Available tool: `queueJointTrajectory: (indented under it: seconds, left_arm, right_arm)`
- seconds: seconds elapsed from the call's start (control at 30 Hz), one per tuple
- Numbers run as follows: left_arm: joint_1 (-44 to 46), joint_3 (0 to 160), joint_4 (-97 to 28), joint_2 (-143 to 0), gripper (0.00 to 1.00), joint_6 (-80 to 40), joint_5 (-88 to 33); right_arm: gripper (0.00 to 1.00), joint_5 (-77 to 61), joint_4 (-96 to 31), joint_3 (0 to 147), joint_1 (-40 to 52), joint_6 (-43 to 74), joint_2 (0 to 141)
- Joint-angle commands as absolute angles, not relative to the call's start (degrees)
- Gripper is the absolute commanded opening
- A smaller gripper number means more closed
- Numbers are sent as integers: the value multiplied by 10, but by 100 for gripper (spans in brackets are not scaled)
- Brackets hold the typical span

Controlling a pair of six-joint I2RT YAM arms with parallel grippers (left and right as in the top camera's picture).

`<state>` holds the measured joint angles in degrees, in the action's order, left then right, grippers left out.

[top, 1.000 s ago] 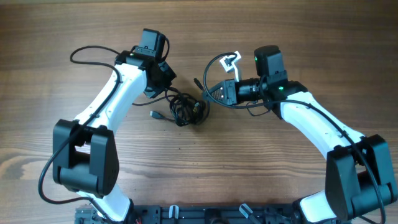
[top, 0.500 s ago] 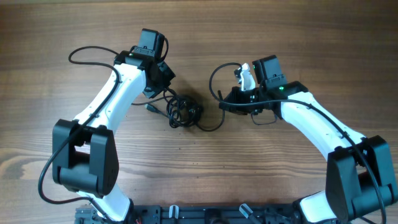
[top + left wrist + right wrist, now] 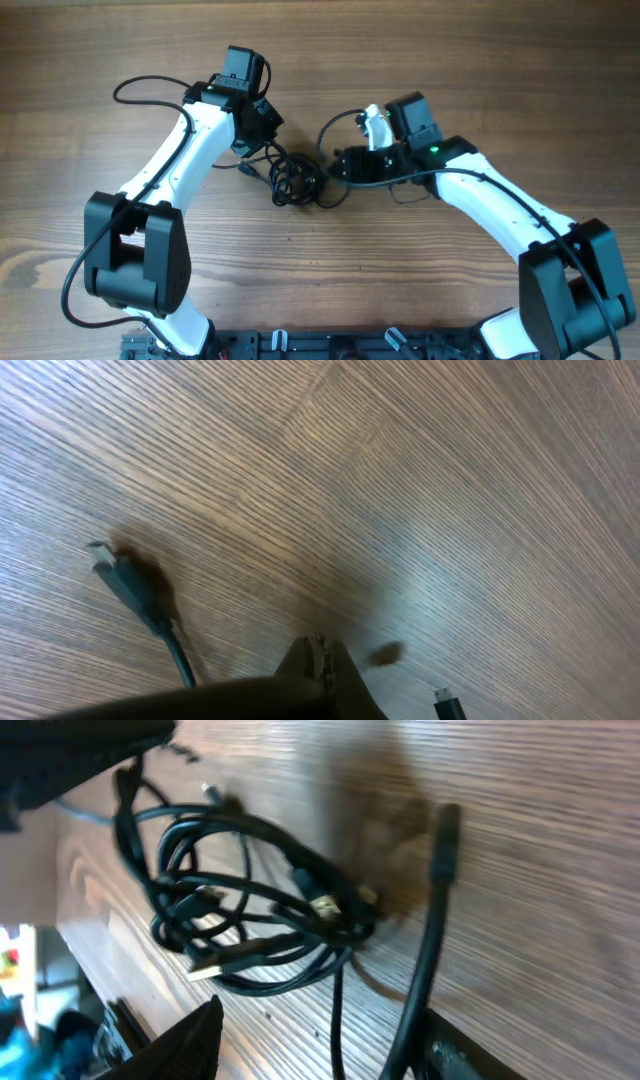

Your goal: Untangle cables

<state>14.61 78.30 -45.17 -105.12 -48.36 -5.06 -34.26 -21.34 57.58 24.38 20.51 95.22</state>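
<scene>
Right wrist: tangled black cables [image 3: 260,920] on wooden table [image 3: 560,870]

Cable plug [image 3: 130,582] on wooden table [image 3: 450,480]

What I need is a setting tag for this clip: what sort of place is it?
Probably a robotics lab workbench, not a home: a left arm and right arm stand along one edge of a wood-grain table, with a tangle of black cables between them.
</scene>
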Motion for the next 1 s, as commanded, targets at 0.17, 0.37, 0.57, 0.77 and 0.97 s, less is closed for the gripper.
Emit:
queueJointTrajectory:
  seconds: [0.17,0.37,0.57,0.77,0.97]
  left_arm:
    - [144,778,-408,-1059,4,-345,-220]
    - [144,778,-405,-1059,4,-333,-232]
    - [144,778,-405,-1059,4,-333,-232]
    - [144,778,-396,-1059,4,-258,-334]
    - [144,778,-392,-1059,4,-197,-401]
  right_arm:
    - [54,-352,-172,584,271,105,943]
    - [68,-371,-178,584,272,73,943]
    - [99,-369,-162,584,272,82,943]
    - [84,-362,-100,584,272,122,943]
    - [65,-377,-107,584,272,122,943]
